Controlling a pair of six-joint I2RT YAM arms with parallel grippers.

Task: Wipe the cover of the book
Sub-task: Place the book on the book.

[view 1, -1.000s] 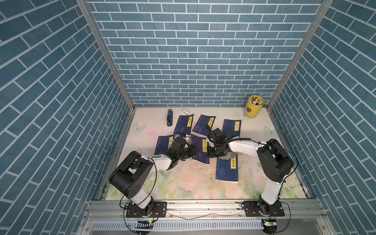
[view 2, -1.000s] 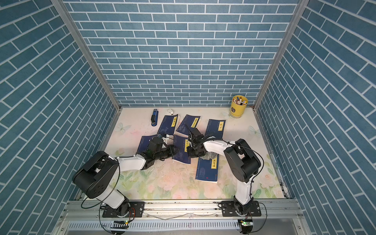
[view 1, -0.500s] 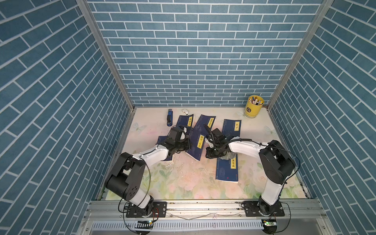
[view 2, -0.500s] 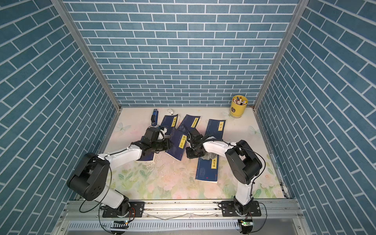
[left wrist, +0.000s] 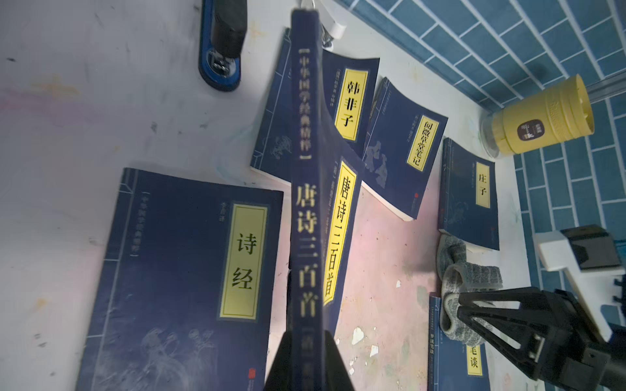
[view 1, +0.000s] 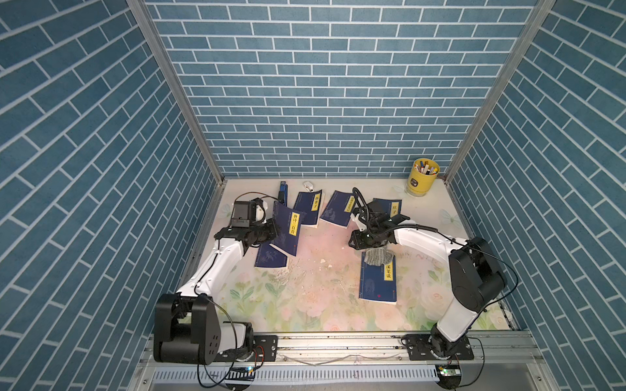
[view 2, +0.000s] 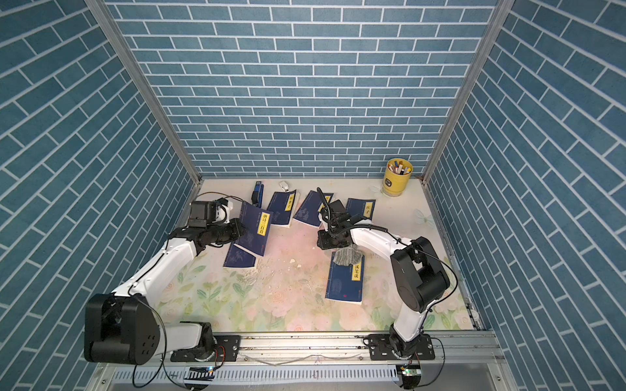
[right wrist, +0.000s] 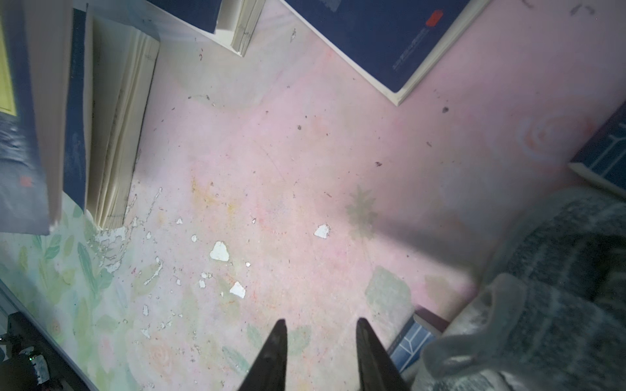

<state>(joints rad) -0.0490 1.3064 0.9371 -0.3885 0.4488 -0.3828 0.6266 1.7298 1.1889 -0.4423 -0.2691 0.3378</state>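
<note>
**Left hand grips the book; cloth lies loose beside the right hand**

On my screen the left hand (view 1: 272,233) is clenched on the near end of the book (view 1: 288,230), pinching it across the spine. The book is raised and tilted, and its cover with the yellow title strip faces up and toward the right arm. I cannot tell whether its far end rests on anything. In both top views it overlaps part of a flat book (view 1: 271,259) lying on the left side of the table (view 1: 318,298). In the left wrist view the spine runs straight away from the hand.

The right hand (right wrist: 321,325) is released. In the right wrist view its two fingers stand apart with only bare table between them. It sits low near the middle of the table, well apart from the book.

The cloth (view 1: 379,256), grey and bunched, lies just beside this hand, not in it. It rests on the far end of a front book (view 1: 377,284) that lies flat toward the right. I cannot tell whether the hand's side touches the cloth.

White flakes (right wrist: 219,251) dot the table between the arms. The back books (view 1: 338,210) lie in a loose row at the rear, the rightmost partly hidden by the right arm. A blue stapler (view 1: 283,193) lies left of them. A yellow cup (view 1: 421,181) of pens stands in the far right corner.
</note>
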